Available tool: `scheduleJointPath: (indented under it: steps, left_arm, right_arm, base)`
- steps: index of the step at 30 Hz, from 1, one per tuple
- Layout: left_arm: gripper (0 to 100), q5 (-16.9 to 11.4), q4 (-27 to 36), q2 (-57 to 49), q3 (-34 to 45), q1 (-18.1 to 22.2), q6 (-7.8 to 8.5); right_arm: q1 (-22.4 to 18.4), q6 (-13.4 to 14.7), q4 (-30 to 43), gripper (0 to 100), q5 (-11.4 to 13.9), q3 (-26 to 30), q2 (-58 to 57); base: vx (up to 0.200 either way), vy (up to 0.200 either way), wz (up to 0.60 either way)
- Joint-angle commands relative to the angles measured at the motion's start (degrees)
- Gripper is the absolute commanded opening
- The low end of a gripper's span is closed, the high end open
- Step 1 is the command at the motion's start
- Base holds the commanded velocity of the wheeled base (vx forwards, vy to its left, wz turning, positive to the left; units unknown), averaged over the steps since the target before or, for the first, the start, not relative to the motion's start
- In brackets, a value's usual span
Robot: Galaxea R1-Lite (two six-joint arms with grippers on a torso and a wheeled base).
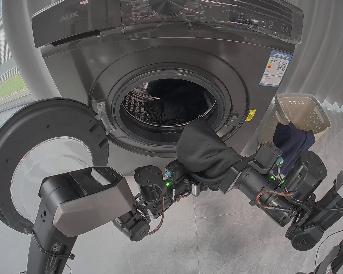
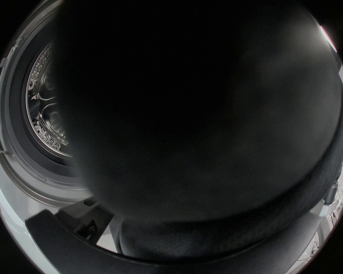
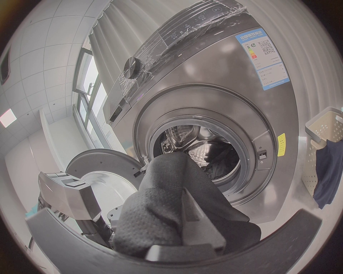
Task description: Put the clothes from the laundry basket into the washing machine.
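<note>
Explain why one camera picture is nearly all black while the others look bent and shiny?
Left wrist view: the black fabric garment hangs right against the lens and blocks the light; the ribbed steel drum glints beside it. Right wrist view: a wide lens bows the grey front-loading washing machine. Head view: the clear plastic film on its control panel catches glare.
</note>
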Motion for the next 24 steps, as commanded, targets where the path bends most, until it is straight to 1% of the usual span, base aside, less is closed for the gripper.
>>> scheduleJointPath:
  steps: [1,2,6,9,13,18,19,20,21,24]
  left_arm:
    - [100,0.79,-0.07,1.44,-1.61,0.27,0.05]
    - [0,1.06,-0.07,1.35,-1.79,0.27,0.05]
    - [0,1.06,-0.16,1.18,-2.4,0.36,0.05]
    - [0,1.15,-0.16,0.65,-3.72,0.54,-0.13]
    - [0,1.32,-0.34,-2.78,-2.05,0.63,-0.39]
    - [0,1.59,-0.25,-8.4,1.82,0.71,-0.66]
    - [0,1.59,-0.25,-10.43,3.31,0.71,-0.75]
    - [0,1.59,-0.25,-10.78,3.58,0.71,-0.75]
    - [0,1.59,-0.25,-12.62,5.07,0.8,-0.83]
    - [0,2.2,-0.69,-15.17,7.79,0.8,-1.36]
  right_arm:
    - [0.06,0.5,0.05,0,-0.04,0.05,-0.02]
    - [0.06,0.59,-0.04,0,-0.04,0.05,0.07]
    - [-0.03,0.59,-0.04,0,-0.04,-0.03,0.07]
    - [-0.82,0.59,0.05,0,-0.04,0.05,0.07]
    - [-1.52,0.59,0.05,0,-0.04,0.14,0.16]
    - [-4.43,0.59,0.14,0,-0.04,0.14,0.51]
    - [-5.57,0.59,0.14,0,-0.04,0.14,0.77]
    - [-5.66,0.59,0.14,0,-0.04,0.23,0.86]
    - [-6.97,0.59,0.05,0,-0.04,0.41,1.65]
    - [-9.0,0.59,-0.04,0,-0.04,0.76,3.49]
  base:
    - [0.0,0.0,0.0]
    - [0.0,0.0,0.0]
    - [0.0,0.0,0.0]
    - [0.0,0.0,0.0]
    - [0.0,0.0,0.0]
    - [0.0,0.0,0.0]
    - [0.0,0.0,0.0]
    - [0.0,0.0,0.0]
    - [0.0,0.0,0.0]
    - [0.0,0.0,0.0]
